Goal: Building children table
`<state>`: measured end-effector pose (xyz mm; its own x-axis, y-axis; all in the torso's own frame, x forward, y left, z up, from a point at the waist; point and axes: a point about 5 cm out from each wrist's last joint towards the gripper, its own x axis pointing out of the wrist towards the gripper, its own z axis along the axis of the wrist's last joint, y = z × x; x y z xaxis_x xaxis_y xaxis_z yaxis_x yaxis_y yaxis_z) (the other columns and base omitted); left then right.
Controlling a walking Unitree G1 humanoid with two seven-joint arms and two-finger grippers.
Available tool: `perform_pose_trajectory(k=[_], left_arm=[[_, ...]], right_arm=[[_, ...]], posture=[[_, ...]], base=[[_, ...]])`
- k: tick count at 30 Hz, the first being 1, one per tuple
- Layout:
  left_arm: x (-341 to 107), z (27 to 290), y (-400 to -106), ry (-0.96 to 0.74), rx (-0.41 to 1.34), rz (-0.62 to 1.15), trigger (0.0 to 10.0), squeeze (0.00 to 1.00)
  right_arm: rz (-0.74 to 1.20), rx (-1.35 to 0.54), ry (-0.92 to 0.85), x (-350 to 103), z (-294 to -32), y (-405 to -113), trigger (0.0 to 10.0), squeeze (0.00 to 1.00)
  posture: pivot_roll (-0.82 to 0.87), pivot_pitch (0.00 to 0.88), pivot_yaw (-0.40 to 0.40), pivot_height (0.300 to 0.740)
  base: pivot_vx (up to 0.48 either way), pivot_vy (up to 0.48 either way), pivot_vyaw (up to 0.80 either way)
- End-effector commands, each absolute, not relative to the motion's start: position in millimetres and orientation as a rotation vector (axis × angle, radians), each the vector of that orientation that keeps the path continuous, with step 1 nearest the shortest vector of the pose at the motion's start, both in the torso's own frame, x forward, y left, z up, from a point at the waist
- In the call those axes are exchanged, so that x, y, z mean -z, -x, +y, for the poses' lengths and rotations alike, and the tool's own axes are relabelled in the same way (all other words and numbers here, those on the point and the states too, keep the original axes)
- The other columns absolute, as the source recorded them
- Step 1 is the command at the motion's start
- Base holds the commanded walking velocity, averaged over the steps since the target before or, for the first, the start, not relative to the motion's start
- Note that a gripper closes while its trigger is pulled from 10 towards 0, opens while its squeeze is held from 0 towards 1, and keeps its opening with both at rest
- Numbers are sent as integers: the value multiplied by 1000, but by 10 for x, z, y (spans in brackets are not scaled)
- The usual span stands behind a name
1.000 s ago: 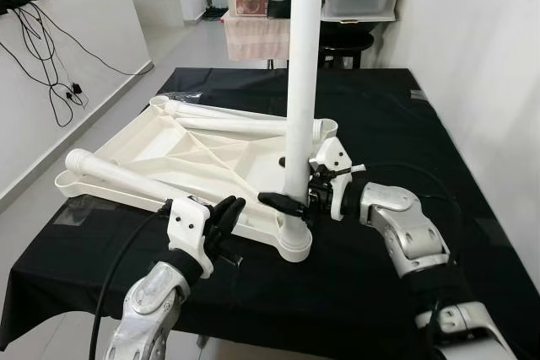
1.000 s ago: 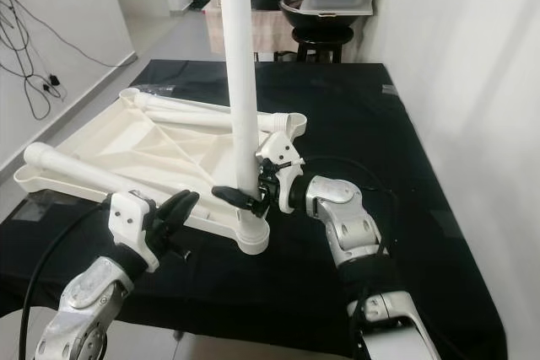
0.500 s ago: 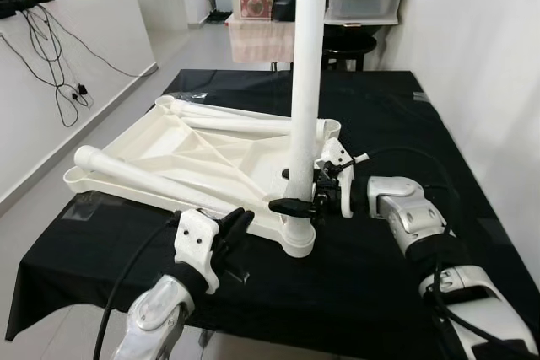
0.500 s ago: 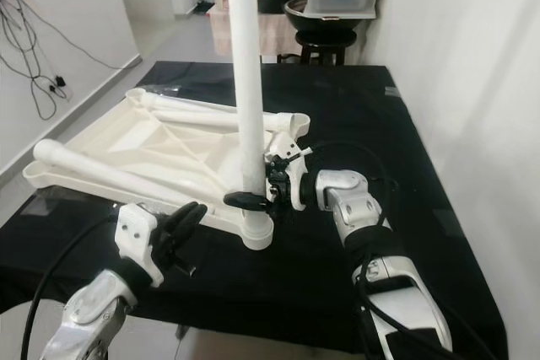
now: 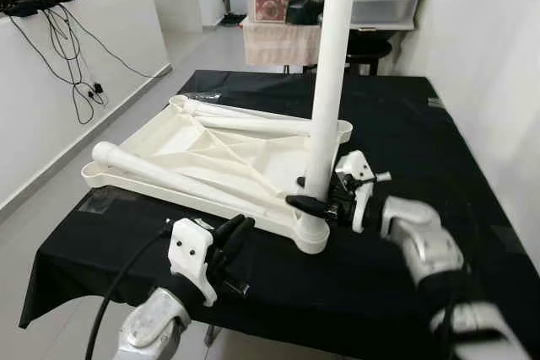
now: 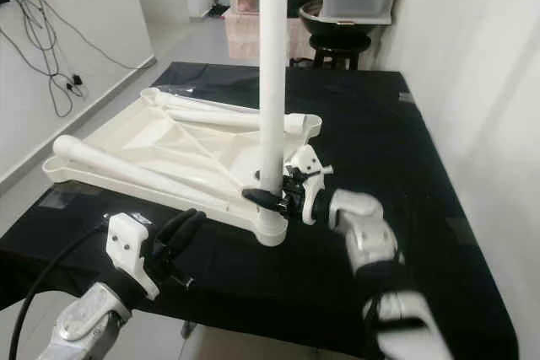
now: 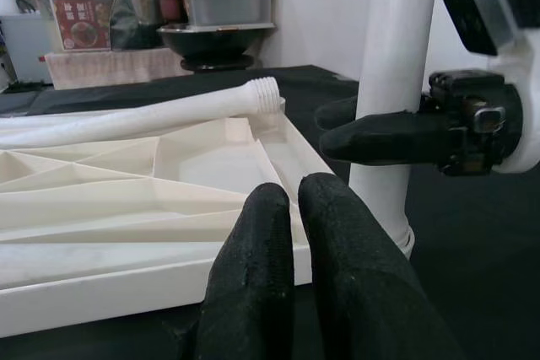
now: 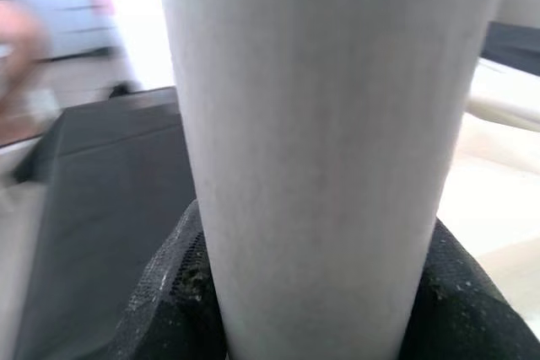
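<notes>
Nearest the camera, the left gripper (image 5: 229, 233) is hovering just above the front edge of the black-draped table (image 5: 422, 124), its two black fingers (image 7: 278, 267) pressed together and holding nothing, aimed at the near rim of the white plastic children's tabletop (image 5: 194, 158). That tabletop is lying upside down on the cloth, its ribbed underside facing up.

A little further in, at the tabletop's near right corner, a white cylindrical plastic leg (image 5: 329, 82) is standing upright in its round socket. The right gripper (image 5: 325, 201) is clamping this upright leg low down, just above the socket, one finger on each side.

Across the tabletop, three more white tubular legs are lying flat: one (image 5: 169, 176) along the near left side, two (image 5: 245, 122) along the far edge. Beyond the table, stacked plastic storage boxes (image 5: 384, 2) are sitting against the wall.
</notes>
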<state>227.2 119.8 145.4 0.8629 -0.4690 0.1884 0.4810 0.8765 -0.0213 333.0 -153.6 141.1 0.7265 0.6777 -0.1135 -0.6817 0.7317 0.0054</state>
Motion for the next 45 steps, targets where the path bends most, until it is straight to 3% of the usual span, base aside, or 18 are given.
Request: perform_pose_trajectory(k=[1, 5, 10, 11, 12, 16, 18, 20, 21, 30, 31, 32, 33, 45], left_arm=[[-1430, 1252, -2267, 65, 492, -163, 10000, 0], [-1434, 1281, -2281, 63, 489, -158, 10000, 0], [-1428, 1287, -2296, 75, 492, -152, 10000, 0], [-1426, 1290, -2302, 76, 496, -150, 10000, 0], [-1427, 1295, -2311, 78, 493, -152, 10000, 0], [-1429, 1301, -2328, 83, 487, -155, 10000, 0], [-1422, 1287, -2346, 95, 492, -154, 10000, 0], [-1421, 1284, -2349, 97, 493, -153, 10000, 0], [-1420, 1277, -2354, 100, 496, -153, 10000, 0], [-1416, 1245, -2377, 111, 502, -155, 10000, 0], [-1413, 1237, -2381, 113, 503, -155, 10000, 0], [-1413, 1237, -2381, 113, 503, -155, 10000, 0], [-1411, 1231, -2384, 115, 503, -156, 10000, 0], [-1402, 1203, -2394, 120, 506, -157, 10000, 0]], right_arm=[[183, -511, 11, -1265, -1563, -3221, 0, 0], [203, -375, 97, -1193, -1378, -2983, 0, 0], [188, -336, 124, -1218, -1410, -3019, 0, 0], [192, -342, 133, -1215, -1411, -3043, 5451, 0], [185, -378, 119, -1239, -1372, -3052, 10000, 984], [174, -448, 101, -1308, -1307, -3093, 10000, 1000], [71, -629, 35, -1528, -1226, -3243, 10000, 1000], [53, -666, 32, -1581, -1212, -3256, 10000, 1000], [32, -735, 57, -1647, -1224, -3287, 10000, 0], [62, -1023, 165, -1808, -1320, -3528, 9882, 0], [61, -1037, 145, -1856, -1324, -3598, 863, 0], [61, -1037, 145, -1856, -1324, -3598, 863, 0], [56, -1050, 110, -1896, -1315, -3643, 0, 0], [50, -1140, 86, -1939, -1300, -3689, 0, 0]], posture=[[-2, 6, 5, 740], [-24, 3, 32, 740], [2, 2, 16, 740], [4, 0, 14, 740], [3, 0, 18, 740], [2, 0, 19, 740], [8, 0, 18, 740], [8, 0, 18, 740], [15, 0, 16, 740], [32, 0, -4, 740], [35, 0, -7, 740], [35, 0, -7, 740], [36, 0, -9, 740], [19, 0, -10, 740]], base=[[0, 0, 0], [0, 0, 0], [0, 0, 0], [0, 0, 0], [0, 0, 0], [0, 0, 0], [0, 0, 0], [0, 0, 0], [0, 0, 0], [0, 0, 0], [0, 0, 0], [0, 0, 0], [0, 0, 0], [0, 0, 0]])
